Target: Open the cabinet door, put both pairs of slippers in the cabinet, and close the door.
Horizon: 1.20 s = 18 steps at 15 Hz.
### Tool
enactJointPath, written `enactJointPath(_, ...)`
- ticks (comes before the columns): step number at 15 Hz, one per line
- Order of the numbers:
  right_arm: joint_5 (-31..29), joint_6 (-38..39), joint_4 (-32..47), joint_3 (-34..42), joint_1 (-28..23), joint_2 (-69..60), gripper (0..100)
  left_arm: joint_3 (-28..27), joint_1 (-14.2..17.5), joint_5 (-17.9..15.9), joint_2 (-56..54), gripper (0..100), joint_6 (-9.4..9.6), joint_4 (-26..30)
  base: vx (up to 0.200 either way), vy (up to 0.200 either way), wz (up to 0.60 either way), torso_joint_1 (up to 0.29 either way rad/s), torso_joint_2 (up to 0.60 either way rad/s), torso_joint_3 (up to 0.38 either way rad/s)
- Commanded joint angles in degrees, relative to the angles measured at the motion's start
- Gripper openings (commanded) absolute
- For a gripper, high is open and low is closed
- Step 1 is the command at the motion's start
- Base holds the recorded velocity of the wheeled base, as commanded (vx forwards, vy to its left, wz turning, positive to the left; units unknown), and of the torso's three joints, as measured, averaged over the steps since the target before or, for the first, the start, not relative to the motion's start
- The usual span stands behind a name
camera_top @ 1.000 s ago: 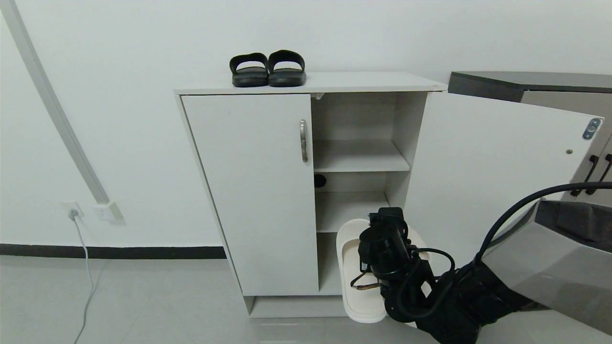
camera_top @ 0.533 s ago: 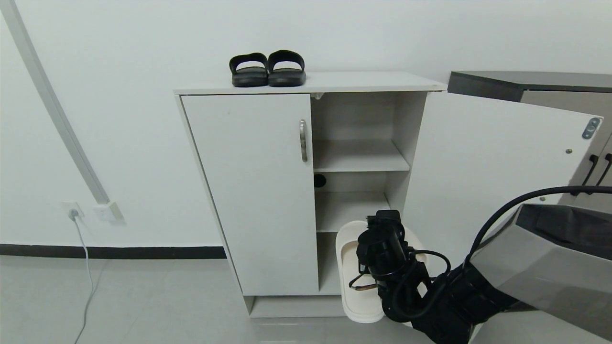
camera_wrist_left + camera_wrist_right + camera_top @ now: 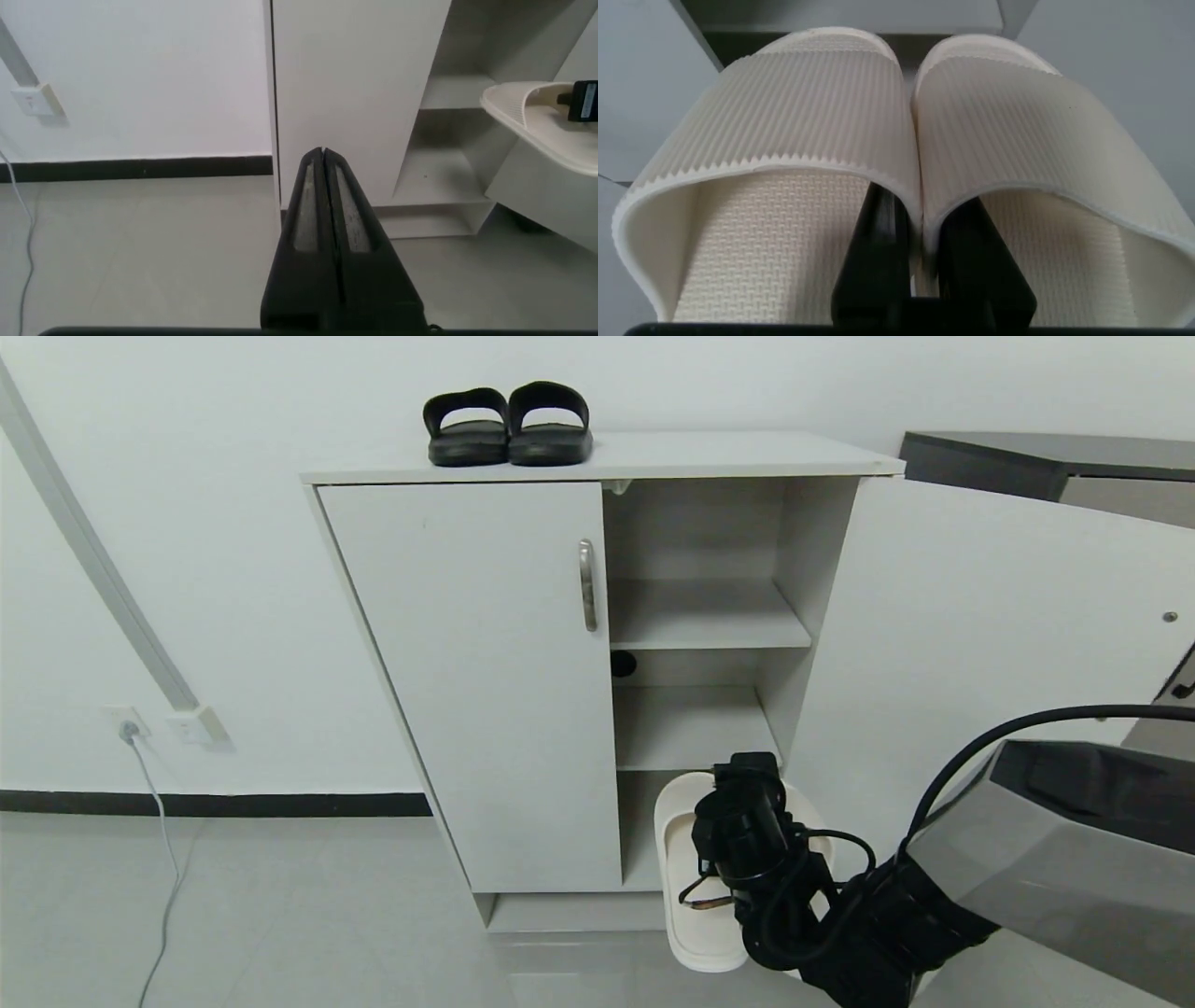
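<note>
Cabinet (image 3: 709,719) with its right door (image 3: 971,644) swung open and its left door (image 3: 467,681) shut. The black slippers (image 3: 509,425) sit side by side on the cabinet top. The right hand (image 3: 915,271) pinches the inner edges of the cream slippers (image 3: 785,121) together, holding the pair at the mouth of the lowest compartment. The left hand (image 3: 322,201), fingers pressed together, hangs above the floor (image 3: 140,252) before the cabinet.
</note>
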Motion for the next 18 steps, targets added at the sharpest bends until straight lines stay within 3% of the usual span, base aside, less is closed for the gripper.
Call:
enactJointPath(1,0.0,0.0,0.0,0.0,0.0,0.3,0,0.0,0.0,0.0,0.1,0,-0.05,0.0,0.0,0.0,0.0,0.007,0.0,-0.193)
enactJointPath(14,0.0,-1.0,-4.6,-0.7,-1.4,5.1,0,0.0,0.0,0.0,0.1,0,0.04,0.0,0.0,0.0,0.0,0.004,0.0,-0.187)
enactJointPath(16,-0.1,-3.2,-10.6,-0.3,-2.1,6.1,0,0.0,0.0,0.0,0.1,0,0.04,0.0,0.0,0.0,0.0,0.0,0.0,0.0)
enactJointPath(18,0.1,-9.5,-24.4,3.3,-2.1,6.3,0,0.0,0.0,0.0,0.1,0,-0.05,0.0,0.0,0.0,0.0,0.0,0.0,0.0)
